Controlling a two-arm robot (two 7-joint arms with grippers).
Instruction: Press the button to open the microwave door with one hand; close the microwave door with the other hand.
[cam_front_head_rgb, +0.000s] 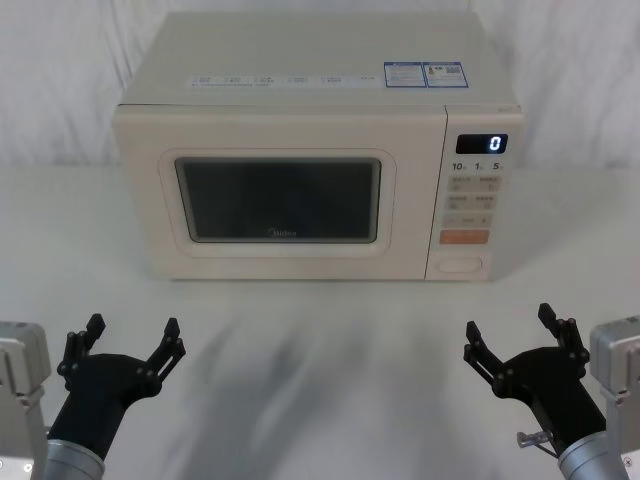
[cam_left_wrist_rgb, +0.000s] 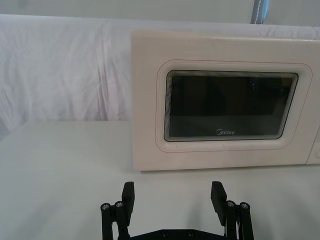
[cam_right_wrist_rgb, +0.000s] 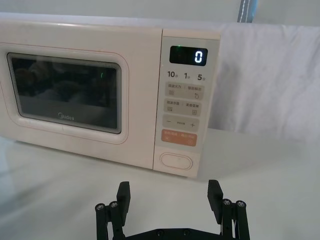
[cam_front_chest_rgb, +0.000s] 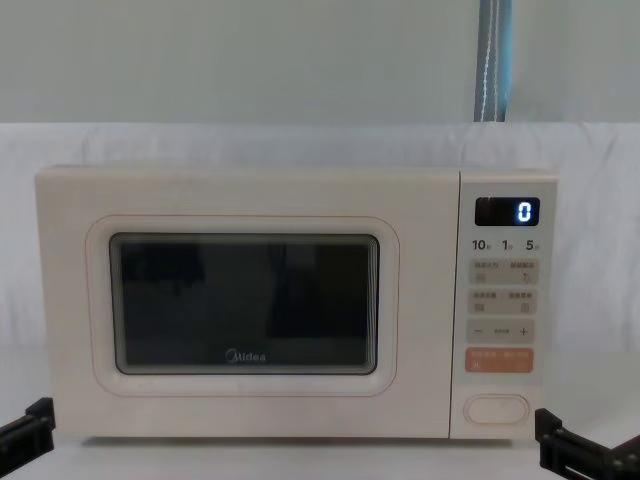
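Observation:
The cream microwave (cam_front_head_rgb: 300, 80) stands at the back middle of the white table, its display showing "0". Its door (cam_front_head_rgb: 278, 262) with the dark glass window is closed flush in the head view, and the door (cam_front_chest_rgb: 250, 395) looks the same from the chest. The pill-shaped button (cam_front_head_rgb: 461, 265) sits at the bottom of the control panel, under the orange key; the button (cam_right_wrist_rgb: 176, 161) shows in the right wrist view and the button (cam_front_chest_rgb: 497, 408) in the chest view. My left gripper (cam_front_head_rgb: 130, 338) is open near the table's front left. My right gripper (cam_front_head_rgb: 510, 329) is open at the front right, well short of the button.
A white cloth covers the table (cam_front_head_rgb: 320, 340) and the wall behind. Bare tabletop lies between the two grippers and the microwave's front. A grey-blue vertical strap (cam_front_chest_rgb: 491, 60) hangs behind the microwave on the right.

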